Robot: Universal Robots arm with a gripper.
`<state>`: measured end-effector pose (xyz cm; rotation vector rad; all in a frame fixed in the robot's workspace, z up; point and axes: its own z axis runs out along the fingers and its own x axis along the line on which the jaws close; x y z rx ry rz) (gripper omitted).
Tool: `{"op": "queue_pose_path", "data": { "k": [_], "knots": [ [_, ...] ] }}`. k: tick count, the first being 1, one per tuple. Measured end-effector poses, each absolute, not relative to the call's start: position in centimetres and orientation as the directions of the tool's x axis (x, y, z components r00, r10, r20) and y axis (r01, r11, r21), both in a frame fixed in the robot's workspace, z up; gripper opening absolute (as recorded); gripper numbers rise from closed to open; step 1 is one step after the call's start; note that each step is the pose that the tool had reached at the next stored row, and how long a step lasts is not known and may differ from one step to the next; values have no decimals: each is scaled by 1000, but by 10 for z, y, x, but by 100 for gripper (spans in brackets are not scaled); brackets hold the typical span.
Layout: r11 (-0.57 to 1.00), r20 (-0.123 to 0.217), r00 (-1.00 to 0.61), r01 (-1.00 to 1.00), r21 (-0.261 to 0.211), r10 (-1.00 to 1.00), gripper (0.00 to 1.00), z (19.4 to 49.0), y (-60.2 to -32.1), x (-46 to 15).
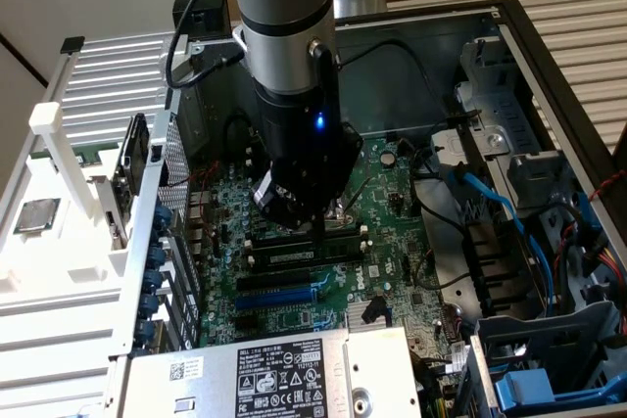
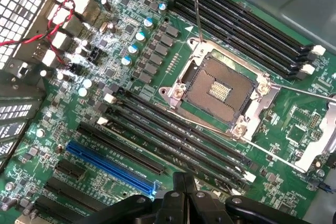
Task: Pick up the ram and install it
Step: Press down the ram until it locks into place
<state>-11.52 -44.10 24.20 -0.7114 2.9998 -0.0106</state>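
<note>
Silver chip (image 1: 34,214) lay on the white rack (image 1: 59,271) at the exterior view's left; mid-board, the gripper (image 1: 320,225), fingers (image 2: 182,188) pressed together, bore down on the ram (image 1: 299,255), seemingly seated in a black slot

- Pretty even, bright indoor light overall
- arm (image 1: 290,75) throws a soft shadow on the motherboard (image 1: 392,242)
- glare on the socket frame (image 2: 247,108)
- tool (image 2: 184,203) up close is blurry

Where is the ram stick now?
The ram stick lies seated in a black memory slot on the motherboard, near the middle of the exterior view, directly below the gripper and above the blue slot.
</note>
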Motion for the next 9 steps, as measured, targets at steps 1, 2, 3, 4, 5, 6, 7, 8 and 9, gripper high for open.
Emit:
{"op": "queue_pose_path", "data": {
  "k": [1,2,3,4,5,6,7,8,9],
  "knots": [
    [900,-55,-899,-435,-20,-435,10,242,-441,-115],
    [908,-55,-906,-419,-20,-419,10,242,-441,-115],
    [915,-55,-914,-402,-20,-403,10,242,-441,-115],
    [928,-55,-926,-372,-20,-373,10,242,-441,-115],
    [934,-55,-933,-356,-20,-357,10,242,-441,-115],
    [941,-55,-939,-339,-20,-339,10,241,-441,-115],
    [946,-55,-944,-324,-20,-324,10,241,-441,-115],
    [952,-55,-950,-307,-20,-307,10,241,-441,-115],
    [957,-55,-955,-291,-20,-292,10,241,-441,-115]
  ]
}}
